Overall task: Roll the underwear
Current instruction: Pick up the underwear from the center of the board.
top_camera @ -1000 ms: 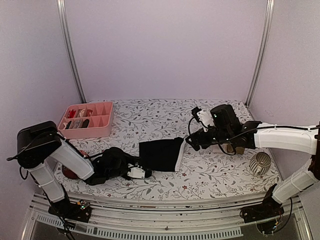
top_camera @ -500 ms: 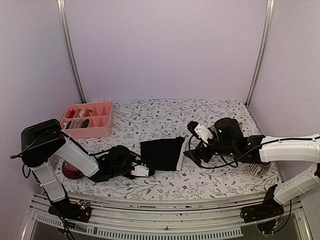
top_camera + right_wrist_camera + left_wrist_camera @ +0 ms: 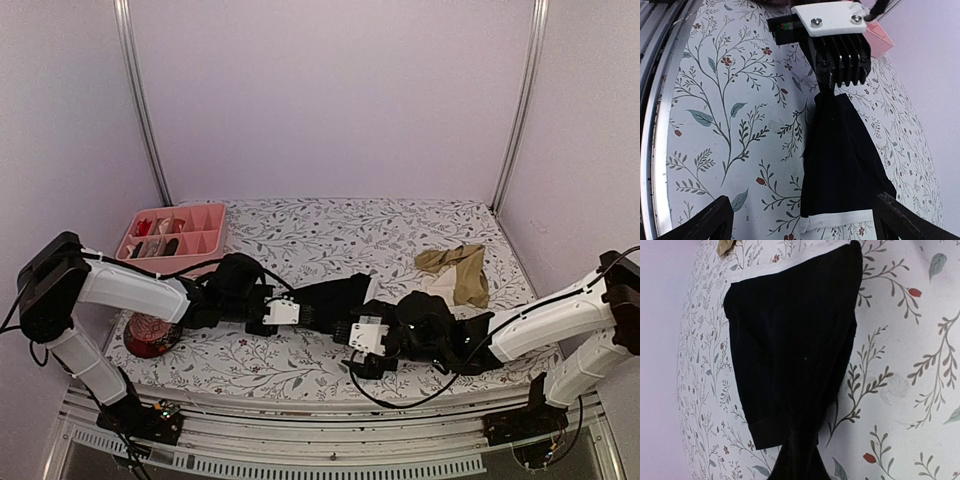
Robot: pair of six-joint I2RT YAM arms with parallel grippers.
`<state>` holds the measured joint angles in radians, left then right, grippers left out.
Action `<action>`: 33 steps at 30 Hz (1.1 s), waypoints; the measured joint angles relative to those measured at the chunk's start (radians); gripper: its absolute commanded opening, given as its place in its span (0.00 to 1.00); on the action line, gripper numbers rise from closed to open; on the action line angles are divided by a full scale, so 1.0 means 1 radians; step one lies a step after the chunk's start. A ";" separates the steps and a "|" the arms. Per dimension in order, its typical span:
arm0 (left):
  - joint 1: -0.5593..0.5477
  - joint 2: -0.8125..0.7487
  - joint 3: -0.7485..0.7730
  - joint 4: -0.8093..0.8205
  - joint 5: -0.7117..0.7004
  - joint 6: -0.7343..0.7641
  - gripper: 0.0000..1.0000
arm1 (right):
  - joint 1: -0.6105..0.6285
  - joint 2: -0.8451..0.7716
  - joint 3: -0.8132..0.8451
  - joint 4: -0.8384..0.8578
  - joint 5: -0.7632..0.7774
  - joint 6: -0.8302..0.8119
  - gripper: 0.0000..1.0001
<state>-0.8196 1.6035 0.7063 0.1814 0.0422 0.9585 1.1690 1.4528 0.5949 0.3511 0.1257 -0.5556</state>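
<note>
The black underwear (image 3: 330, 298) lies stretched on the flowered table, white band (image 3: 840, 220) at its right end. My left gripper (image 3: 285, 312) is shut on its left edge; in the left wrist view the black cloth (image 3: 790, 340) bunches down into the jaws. The right wrist view shows that gripper (image 3: 837, 50) pinching the far end. My right gripper (image 3: 810, 225) is open, low at the banded end, one fingertip on each side of the band. The tan underwear (image 3: 455, 272) lies crumpled at the back right.
A pink divided tray (image 3: 175, 240) with small items stands at the back left. A red round object (image 3: 148, 335) sits by the left arm near the front edge. The metal rail (image 3: 655, 125) runs along the table's near edge.
My left gripper has shut on the black underwear's left edge and drawn it back. My right arm has swung from the back right down to the banded end, uncovering the tan underwear.
</note>
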 measured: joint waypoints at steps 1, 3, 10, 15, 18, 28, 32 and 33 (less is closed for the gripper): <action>0.003 0.000 0.002 -0.015 0.006 -0.003 0.00 | 0.012 0.045 0.023 0.009 0.027 -0.014 0.99; 0.008 0.002 0.008 -0.053 0.023 -0.010 0.00 | 0.037 0.136 0.074 0.023 0.092 -0.036 0.99; 0.020 0.002 0.020 -0.109 0.059 -0.023 0.00 | 0.087 0.338 0.179 0.081 0.267 -0.089 0.99; 0.031 0.002 0.029 -0.129 0.081 -0.028 0.00 | 0.087 0.393 0.203 0.114 0.340 -0.118 1.00; 0.036 0.002 0.031 -0.139 0.089 -0.029 0.00 | 0.087 0.436 0.234 0.134 0.377 -0.137 0.99; 0.046 0.002 0.039 -0.163 0.123 -0.029 0.00 | 0.087 0.594 0.364 0.214 0.497 -0.219 0.89; 0.050 0.001 0.042 -0.166 0.131 -0.028 0.00 | 0.085 0.644 0.407 0.232 0.558 -0.251 0.78; 0.050 0.001 0.042 -0.168 0.132 -0.028 0.00 | 0.084 0.650 0.410 0.234 0.574 -0.257 0.74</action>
<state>-0.7692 1.6043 0.7483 0.0135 0.1741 0.9302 1.2526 2.1029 1.0054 0.5850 0.6998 -0.8127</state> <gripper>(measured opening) 0.027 0.826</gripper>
